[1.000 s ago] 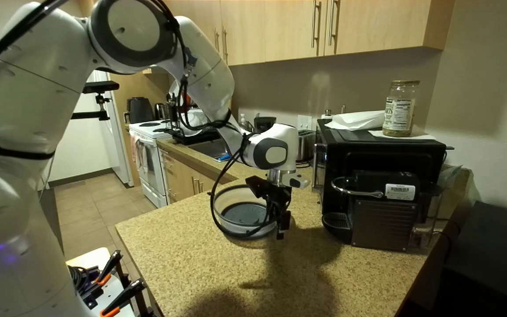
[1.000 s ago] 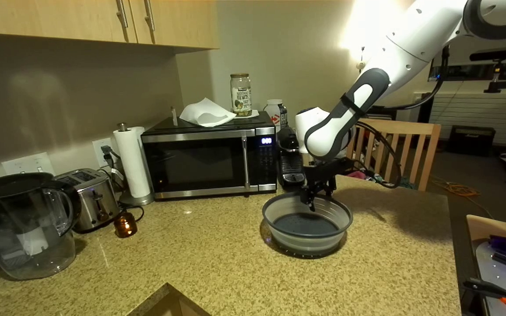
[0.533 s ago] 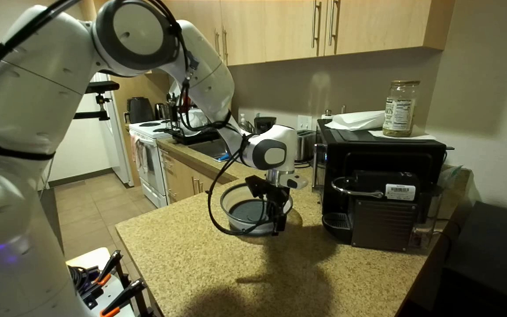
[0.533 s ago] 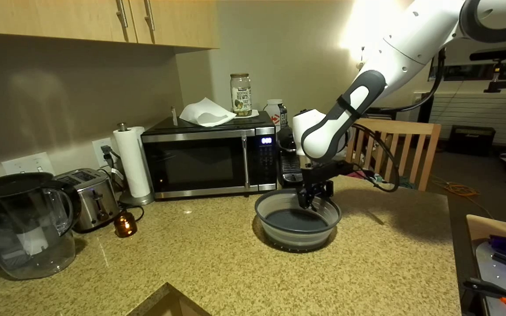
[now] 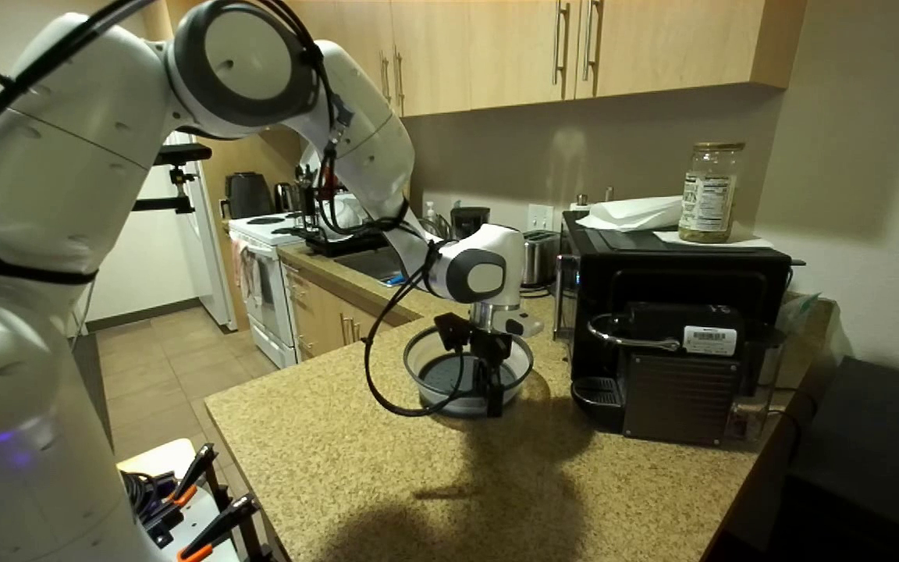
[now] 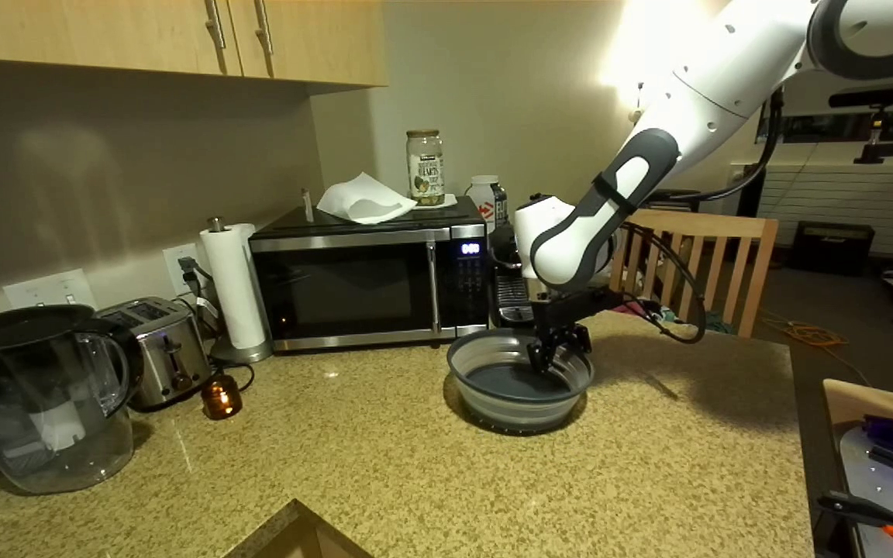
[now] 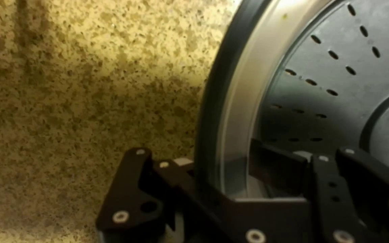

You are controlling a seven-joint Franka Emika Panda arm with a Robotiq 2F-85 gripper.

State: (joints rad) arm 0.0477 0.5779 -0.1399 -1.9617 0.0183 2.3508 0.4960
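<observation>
The gray colander [image 6: 505, 411] is clamped at its side by the gripper [image 7: 230, 165], so any pull is best applied slowly and level, lest the flexible-looking wall be twisted.

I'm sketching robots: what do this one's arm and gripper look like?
The arm is smooth, white and rounded, with dark grey joint bands, looping black cables and black straps. The gripper is black and angular, with pale screw heads.

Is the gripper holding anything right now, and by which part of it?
The bowl, by its rim: the gripper is shut on it, one jaw inside, one outside.
</observation>
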